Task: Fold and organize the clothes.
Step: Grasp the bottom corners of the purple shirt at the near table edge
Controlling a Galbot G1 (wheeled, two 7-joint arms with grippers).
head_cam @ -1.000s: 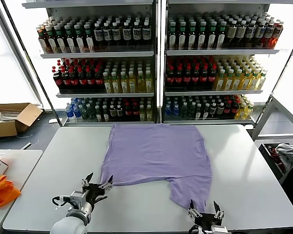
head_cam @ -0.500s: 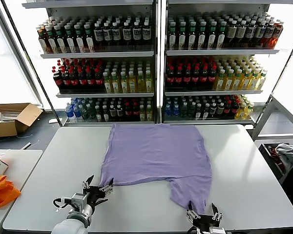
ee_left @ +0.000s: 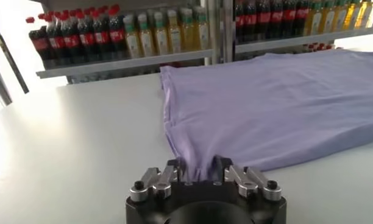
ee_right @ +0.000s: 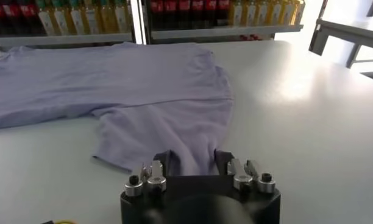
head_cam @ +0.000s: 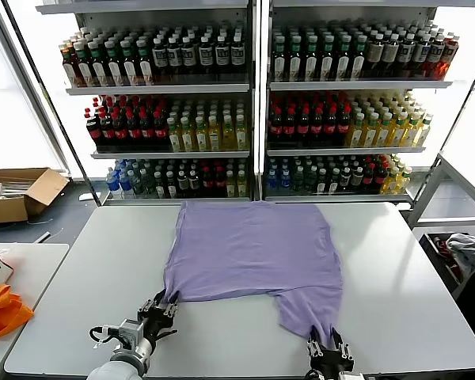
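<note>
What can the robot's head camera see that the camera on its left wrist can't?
Only the head view shows the right pincer nipping the purple T-shirt's near right end, the cardboard box and the orange bag off to the left, and the whole table.

Only the left wrist view shows, from close up, the shirt corner bunched between the left pincer's fingers.

Both show the T-shirt spread flat on the white table, the left pincer on its near left corner, and the drink shelves behind.
</note>
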